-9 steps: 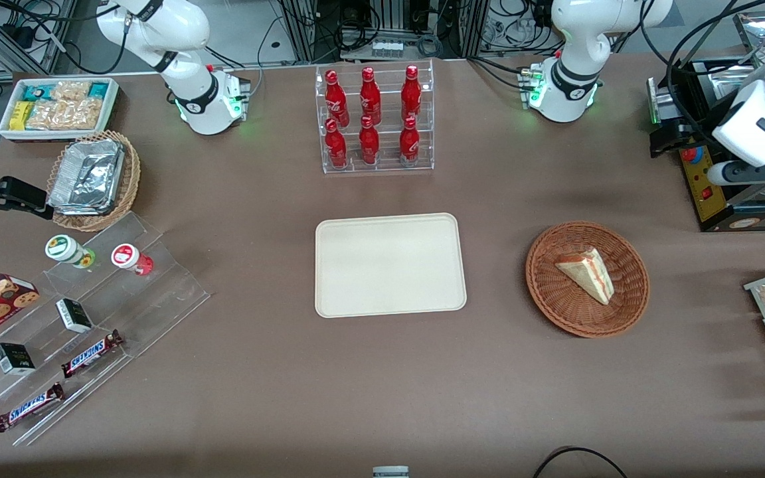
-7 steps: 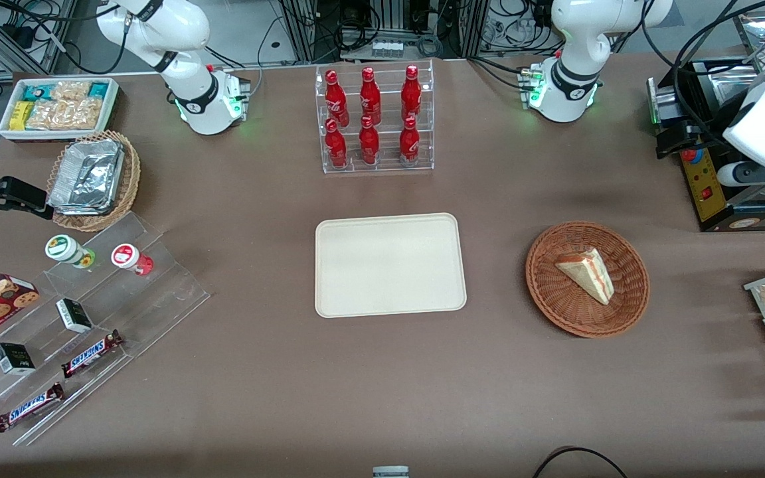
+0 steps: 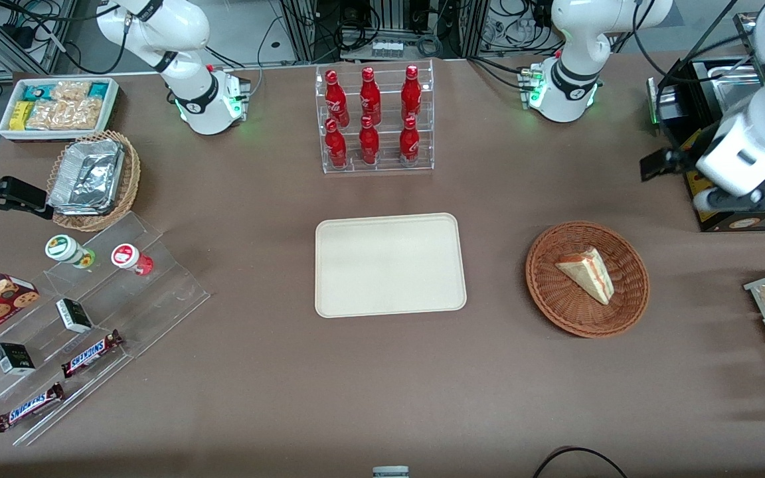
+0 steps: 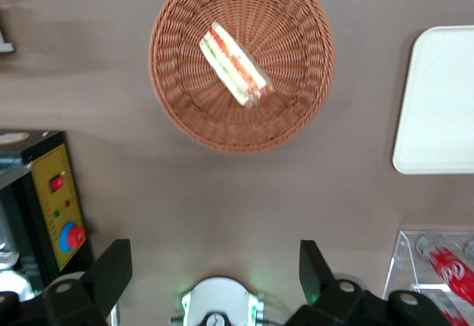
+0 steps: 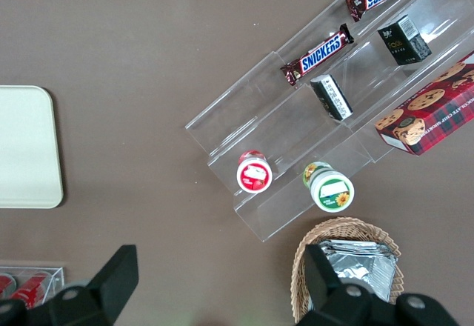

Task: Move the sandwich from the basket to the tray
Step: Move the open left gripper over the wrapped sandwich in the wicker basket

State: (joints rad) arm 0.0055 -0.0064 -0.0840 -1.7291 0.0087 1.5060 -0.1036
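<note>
The approach is on: the left arm's two-finger gripper [image 4: 215, 267] hangs high over bare brown table, farther from the front camera than the round reddish-brown woven wicker basket [image 3: 628, 302], fingers spread wide and holding nothing. The small triangular wedge of pale bread with red and green filling, the sandwich [image 3: 587, 273], lies in the middle of that basket, well apart from the flat cream-coloured rectangular tray with rounded corners [image 3: 389, 265]. By the look of it nothing is picked yet, so the next move calls for coming nearer and down over the basket, then turning the wrist so the fingers straddle the wedge across its thin bread faces. The wedge's long axis runs diagonally; in the front view its narrow tip seems to point toward the camera and the working arm's end, filling edge facing away from the tray
</note>
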